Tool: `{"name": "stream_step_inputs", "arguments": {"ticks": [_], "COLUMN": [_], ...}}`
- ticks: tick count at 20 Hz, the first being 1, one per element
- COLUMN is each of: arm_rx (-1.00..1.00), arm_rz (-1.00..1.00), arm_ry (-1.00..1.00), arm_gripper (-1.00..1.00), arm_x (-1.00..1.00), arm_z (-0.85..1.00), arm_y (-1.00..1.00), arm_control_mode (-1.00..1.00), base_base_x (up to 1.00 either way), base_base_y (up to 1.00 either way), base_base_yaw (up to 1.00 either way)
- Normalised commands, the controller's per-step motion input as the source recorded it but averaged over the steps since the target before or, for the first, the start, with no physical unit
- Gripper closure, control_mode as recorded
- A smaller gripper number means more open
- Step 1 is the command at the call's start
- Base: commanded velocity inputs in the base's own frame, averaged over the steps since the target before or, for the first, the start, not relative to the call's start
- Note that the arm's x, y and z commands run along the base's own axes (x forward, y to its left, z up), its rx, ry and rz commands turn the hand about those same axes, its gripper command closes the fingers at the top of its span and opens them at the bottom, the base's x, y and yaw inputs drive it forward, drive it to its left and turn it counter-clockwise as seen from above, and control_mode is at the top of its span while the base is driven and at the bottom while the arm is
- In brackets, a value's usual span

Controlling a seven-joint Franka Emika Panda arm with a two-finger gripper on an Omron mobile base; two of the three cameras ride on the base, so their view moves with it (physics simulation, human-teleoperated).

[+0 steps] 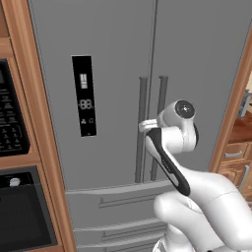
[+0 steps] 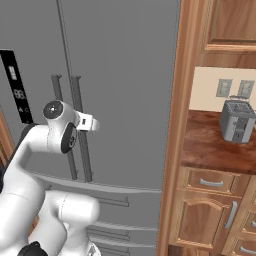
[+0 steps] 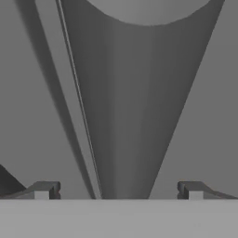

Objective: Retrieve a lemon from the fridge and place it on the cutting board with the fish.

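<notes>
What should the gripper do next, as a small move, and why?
Probably close on the door handle. In the hand view the gripper is open, one fingertip each side of that handle. The fridge doors are shut, so the handle must be gripped before any pull.

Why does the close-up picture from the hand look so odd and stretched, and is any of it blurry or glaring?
Hand view: the fridge handle sits so near that it flares into a wide cone, with a soft shadow to its left; no glare. Left base view: evenly lit, the fridge matte, slightly soft edges. Right base view: the toaster is a little coarse, not blurred.
</notes>
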Motion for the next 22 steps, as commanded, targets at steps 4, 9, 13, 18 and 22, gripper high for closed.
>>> {"name": "stream_step_inputs", "arguments": {"ticks": [4, 9, 13, 18, 22], "arm_rx": [0.00, 0.00, 0.00, 0.00, 0.00], "arm_rz": [0.00, 0.00, 0.00, 0.00, 0.00], "arm_ry": [-0.01, 0.00, 0.00, 0.00, 0.00], "arm_gripper": [-1.00, -1.00, -1.00, -1.00, -1.00], "arm_x": [0.39, 0.45, 0.47, 0.48, 0.45], "arm_z": [-0.05, 0.00, 0.00, 0.00, 0.00], "arm_y": [0.00, 0.00, 0.00, 0.00, 0.00], "arm_control_mode": [-1.00, -1.00, -1.00, -1.00, -1.00], "base_base_x": [0.00, 0.00, 0.00, 0.00, 0.00], "base_base_y": [0.00, 0.00, 0.00, 0.00, 0.00], "base_base_yaw": [0.00, 0.00, 0.00, 0.00, 0.00]}}
